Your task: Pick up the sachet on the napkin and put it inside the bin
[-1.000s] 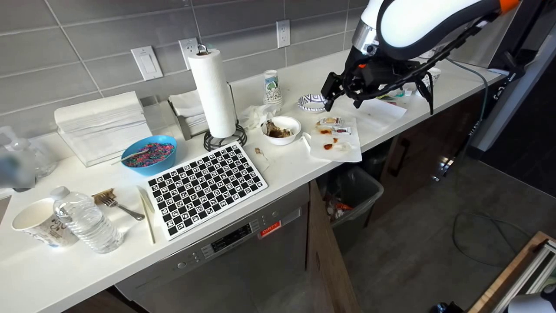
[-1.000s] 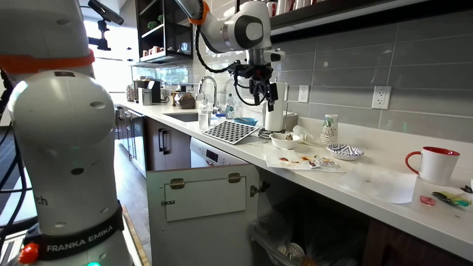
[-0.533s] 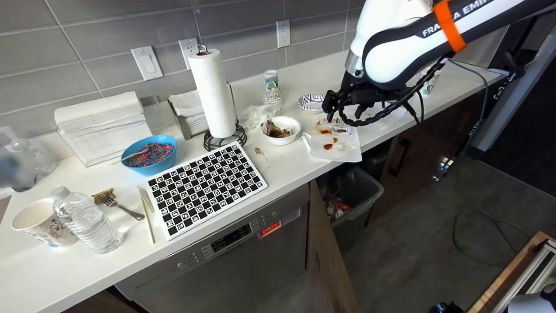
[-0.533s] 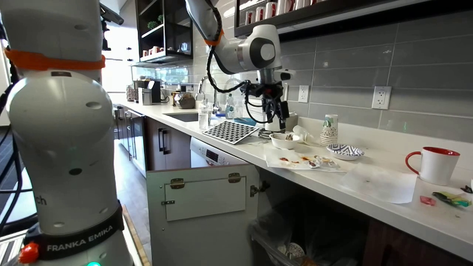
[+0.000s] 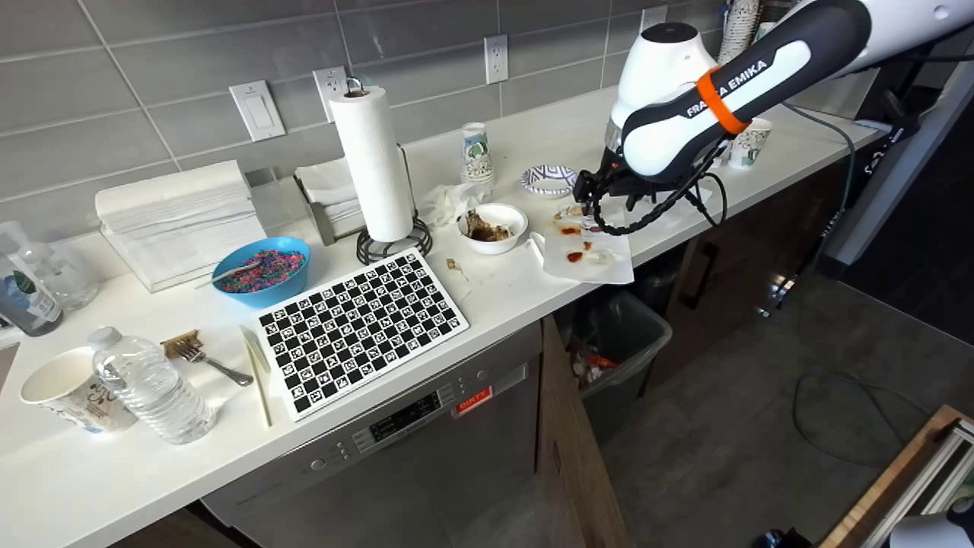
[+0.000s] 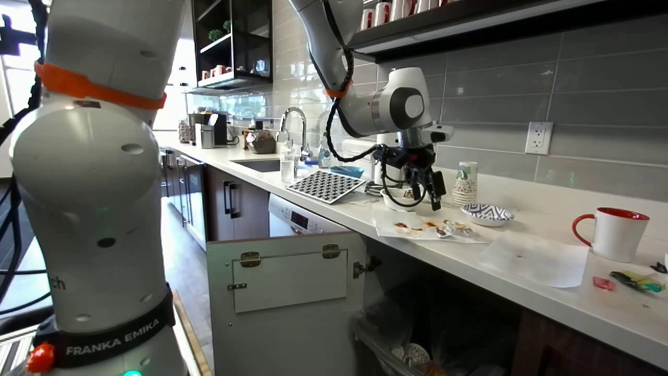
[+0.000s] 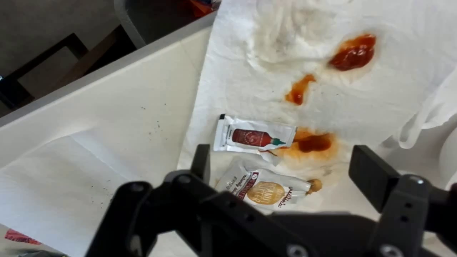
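The white napkin (image 5: 620, 262) lies at the counter's edge with red-brown sauce stains and shows in an exterior view (image 6: 386, 227). Two sachets lie on it in the wrist view: a white one with a red bottle print (image 7: 246, 137) and a silver peanut butter one (image 7: 266, 192) with brown paste at its end. My gripper (image 7: 282, 162) is open and empty above them, fingers on either side of the peanut butter sachet in the wrist view. It shows in both exterior views (image 5: 609, 204) (image 6: 427, 202) and partly hides the sachets in one. The dark bin (image 5: 643, 346) stands below the counter.
A white bowl with food (image 5: 494, 228), a patterned bowl (image 6: 488, 214) and stacked paper cups (image 6: 466, 183) stand near the gripper. Another paper sheet (image 6: 535, 261) and a mug (image 6: 621, 235) lie farther along. The cabinet door (image 6: 287, 303) is open beside the bin.
The arm has come down, bringing my gripper from well above the counter to low over the napkin, moving rightward in an exterior view. The sachets have not moved.
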`<action>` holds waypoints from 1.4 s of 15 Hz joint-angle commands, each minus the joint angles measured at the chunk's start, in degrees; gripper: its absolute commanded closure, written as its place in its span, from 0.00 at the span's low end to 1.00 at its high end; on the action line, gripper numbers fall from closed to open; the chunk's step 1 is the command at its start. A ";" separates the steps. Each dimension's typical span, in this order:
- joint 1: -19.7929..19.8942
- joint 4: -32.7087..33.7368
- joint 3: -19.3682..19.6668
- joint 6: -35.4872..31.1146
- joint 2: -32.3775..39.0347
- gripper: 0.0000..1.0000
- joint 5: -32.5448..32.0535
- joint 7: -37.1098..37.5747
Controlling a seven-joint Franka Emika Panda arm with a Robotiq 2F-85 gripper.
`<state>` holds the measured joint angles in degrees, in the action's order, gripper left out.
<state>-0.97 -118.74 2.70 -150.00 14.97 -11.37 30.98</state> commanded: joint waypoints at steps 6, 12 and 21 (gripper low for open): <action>-1.98 4.12 2.49 -0.23 5.26 0.00 3.11 -1.18; -3.82 5.10 5.68 0.52 8.00 0.00 1.11 0.40; -4.31 6.46 6.56 -0.34 10.01 0.27 2.03 -0.73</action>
<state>-4.31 -113.78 8.49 -150.14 23.53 -9.73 30.63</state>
